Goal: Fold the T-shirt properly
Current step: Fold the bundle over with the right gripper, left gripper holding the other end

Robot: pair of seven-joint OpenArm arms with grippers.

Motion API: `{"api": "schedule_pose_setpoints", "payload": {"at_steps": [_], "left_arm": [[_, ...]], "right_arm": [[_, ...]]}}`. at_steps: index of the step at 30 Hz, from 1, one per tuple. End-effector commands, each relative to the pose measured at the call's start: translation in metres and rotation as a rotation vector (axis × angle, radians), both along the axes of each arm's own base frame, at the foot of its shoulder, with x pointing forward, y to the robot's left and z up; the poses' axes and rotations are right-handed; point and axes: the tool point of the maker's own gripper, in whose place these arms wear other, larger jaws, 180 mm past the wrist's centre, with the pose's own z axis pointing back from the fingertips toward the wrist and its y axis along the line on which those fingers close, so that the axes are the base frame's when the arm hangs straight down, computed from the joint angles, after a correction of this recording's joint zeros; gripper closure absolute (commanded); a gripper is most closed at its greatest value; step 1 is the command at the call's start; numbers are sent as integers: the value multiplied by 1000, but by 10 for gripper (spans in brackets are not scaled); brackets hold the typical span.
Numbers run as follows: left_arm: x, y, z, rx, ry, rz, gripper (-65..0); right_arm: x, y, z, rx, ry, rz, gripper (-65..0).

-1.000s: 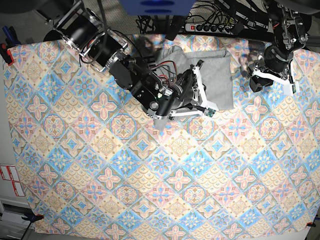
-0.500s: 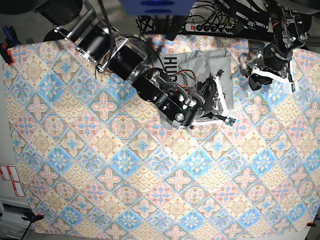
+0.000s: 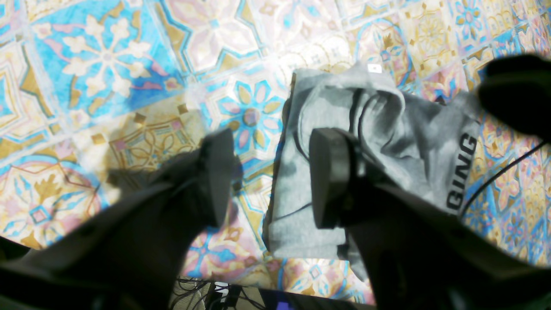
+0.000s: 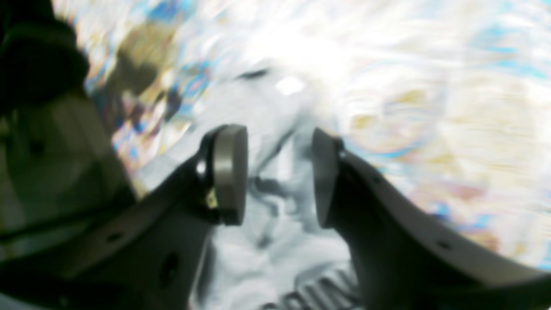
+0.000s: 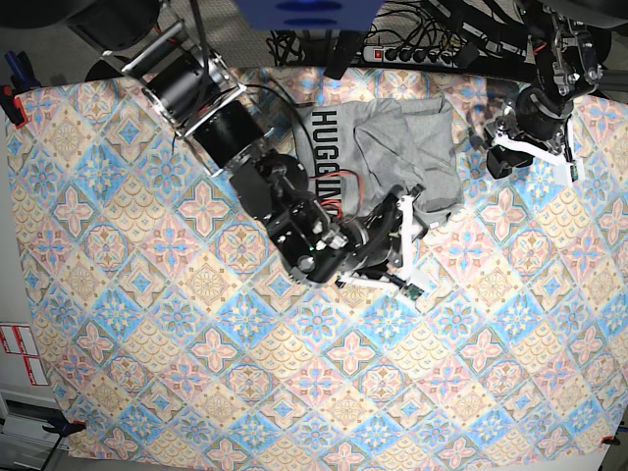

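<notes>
T-shirt lies crumpled at far centre-right of the worktop, "HUGGIN" lettering now exposed. Right arm's fingers have swung nearer w/ cloth, spread, gripping nothing. Left fingers spread, idle at far right. Fold's undone; needs redoing.

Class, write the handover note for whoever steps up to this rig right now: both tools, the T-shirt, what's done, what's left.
Left tool: open, empty, hanging over the tablecloth just beside the T-shirt.
Right tool: open, above the shirt's cloth, gripping nothing.
T-shirt: a rumpled bundle at the table's far edge, lettering partly showing.
Done: rough gathering only; no neat fold visible.
Left: flatten it, then fold it properly.
</notes>
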Motion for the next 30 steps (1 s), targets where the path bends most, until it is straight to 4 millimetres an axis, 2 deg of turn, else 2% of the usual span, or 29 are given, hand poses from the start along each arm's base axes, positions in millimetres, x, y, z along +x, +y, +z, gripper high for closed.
{"api": "schedule_pose_setpoints", "payload": {"at_steps": [1, 3, 5, 10, 12, 15, 17, 24, 27, 30], "left_arm": [[4, -7, 5, 1, -20, -34, -291], [4, -21, 2, -19, -12, -70, -290], [3, -29, -1, -30, -6, -87, -290], [2, -33, -2, -39, -1, -94, -290], [3, -38, -3, -46, -1, -103, -290], [7, -60, -3, -75, -8, -159, -290], [8, -66, -2, -81, -10, -179, -290], [4, -68, -3, -85, -2, -182, -289], [4, -70, 0, -84, -9, -187, -286], [-1, -67, -3, -78, 3, -182, -243]], "right_arm": [[9, -11, 3, -8, -22, -12, -214], [11, -35, -11, -58, -14, -31, -197], [-1, -52, -30, -91, 23, -42, -177], [-28, -72, -56, -136, 90, -46, -113], [-35, -74, -61, -149, 113, -41, -99], [-39, -74, -63, -154, 121, -37, -92], [-46, -73, -67, -157, 134, -28, -92], [-83, -51, -80, -203, 137, 121, -92], [-89, -48, -82, -211, 137, 146, -94], [-90, -47, -82, -210, 138, 151, -96]]}}
